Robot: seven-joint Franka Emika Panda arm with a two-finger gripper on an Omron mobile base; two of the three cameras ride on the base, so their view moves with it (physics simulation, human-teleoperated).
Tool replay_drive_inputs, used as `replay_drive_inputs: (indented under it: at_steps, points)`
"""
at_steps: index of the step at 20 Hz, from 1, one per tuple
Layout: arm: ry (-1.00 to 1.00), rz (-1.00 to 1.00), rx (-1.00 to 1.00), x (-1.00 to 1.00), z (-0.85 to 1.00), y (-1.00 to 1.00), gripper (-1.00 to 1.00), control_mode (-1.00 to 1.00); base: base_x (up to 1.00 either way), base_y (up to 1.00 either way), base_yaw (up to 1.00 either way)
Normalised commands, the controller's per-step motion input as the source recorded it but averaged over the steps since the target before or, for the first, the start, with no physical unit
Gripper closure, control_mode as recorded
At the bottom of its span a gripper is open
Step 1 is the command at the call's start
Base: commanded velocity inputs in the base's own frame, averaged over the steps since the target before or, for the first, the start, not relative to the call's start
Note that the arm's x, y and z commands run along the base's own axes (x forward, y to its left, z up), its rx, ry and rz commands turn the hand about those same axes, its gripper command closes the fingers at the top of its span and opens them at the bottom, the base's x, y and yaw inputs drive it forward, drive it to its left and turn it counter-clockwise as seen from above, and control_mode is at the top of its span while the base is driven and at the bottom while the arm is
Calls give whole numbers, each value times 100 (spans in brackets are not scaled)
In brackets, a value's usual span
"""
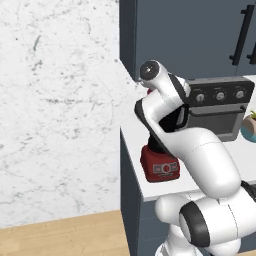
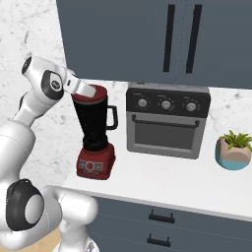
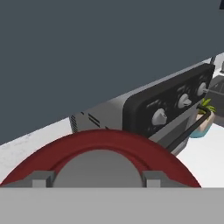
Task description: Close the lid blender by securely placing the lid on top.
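Note:
The blender (image 2: 94, 129) stands at the left end of the counter: a dark jar with a side handle on a boxy red base (image 1: 160, 166). Level on the jar's mouth sits the red lid (image 2: 97, 93). My gripper (image 2: 90, 91) reaches in from the left onto the lid's top. The hand view has the lid (image 3: 105, 142) close below the camera. Its grey centre knob (image 3: 98, 166) lies between my two fingertips (image 3: 41, 178), which touch its sides. In the left base view my own arm hides the jar.
A black-and-silver toaster oven (image 2: 167, 120) stands just right of the blender, with a potted plant (image 2: 234, 150) farther right. Dark wall cabinets (image 2: 147, 39) hang low over the jar. The counter (image 2: 162, 184) ends a little left of the blender's base.

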Motion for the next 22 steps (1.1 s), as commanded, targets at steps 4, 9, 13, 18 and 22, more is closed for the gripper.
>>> replay_drive_inputs:
  at_steps: [4,9,13,18,22]
  points:
    - [-2,0,0,9,-2,0,100,-100,0,0,0]
    - [-4,0,0,7,-4,0,100,-100,0,0,0]
    - [-1,0,0,0,0,0,100,-100,0,0,0]
    - [-6,0,0,19,-5,0,100,-100,0,0,0]
    - [-6,0,0,22,-6,0,100,-100,0,0,0]
